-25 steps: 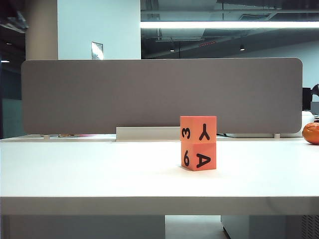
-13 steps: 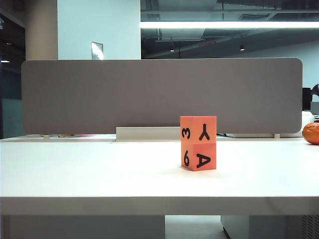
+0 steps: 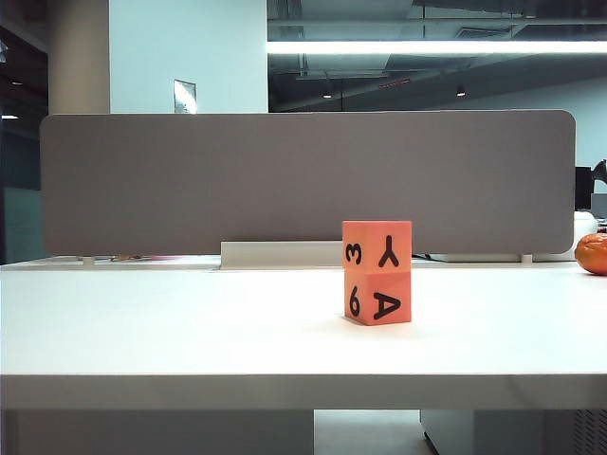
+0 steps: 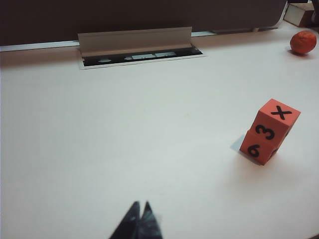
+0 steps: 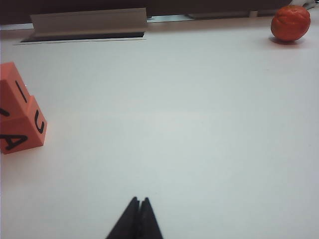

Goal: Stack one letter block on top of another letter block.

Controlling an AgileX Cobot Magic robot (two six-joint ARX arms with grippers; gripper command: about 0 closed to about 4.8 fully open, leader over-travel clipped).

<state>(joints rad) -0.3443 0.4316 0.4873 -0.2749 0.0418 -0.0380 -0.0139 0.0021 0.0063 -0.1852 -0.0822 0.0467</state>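
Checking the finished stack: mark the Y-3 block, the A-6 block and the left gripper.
Y-3 block (image 3: pixel 377 247), exterior view, front face.
A-6 block (image 3: pixel 377 299), exterior view, front face.
left gripper (image 4: pixel 141 215), left wrist view, shut fingertips.

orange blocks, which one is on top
The Y and 3 block is on top. It rests squarely on the A and 6 block, which sits on the table.

The Y block (image 3: pixel 377 246) and the A block (image 3: pixel 377 299) beneath it look matt, like foam or painted wood, with black printed marks. The table (image 3: pixel 171 332) is smooth, faintly glossy white laminate. Behind it, the grey screen (image 3: pixel 285 180) looks like matt cloth.
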